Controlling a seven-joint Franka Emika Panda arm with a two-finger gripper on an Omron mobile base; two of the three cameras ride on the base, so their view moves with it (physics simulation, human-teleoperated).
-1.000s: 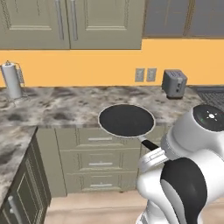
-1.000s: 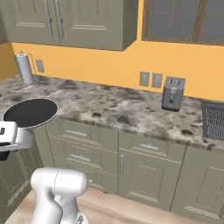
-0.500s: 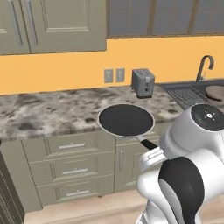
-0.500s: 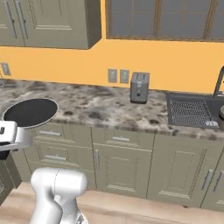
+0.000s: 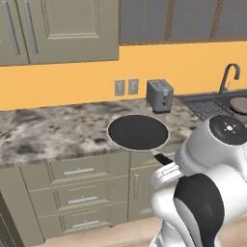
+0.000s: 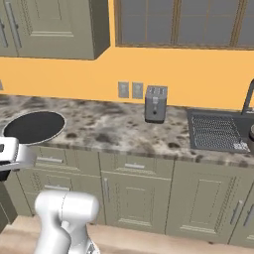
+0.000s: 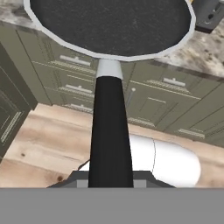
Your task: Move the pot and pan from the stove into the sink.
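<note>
Left base view: hand (image 5: pixel 166 163) clamped on pan (image 5: pixel 138 131) handle; toaster (image 5: pixel 159 95) stands before sink (image 5: pixel 217 105).

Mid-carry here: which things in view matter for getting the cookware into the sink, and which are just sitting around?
Job:
pan, held by its handle in the gripper
pot, already at the sink
sink with faucet

Bystanders:
toaster
wall outlets
</note>
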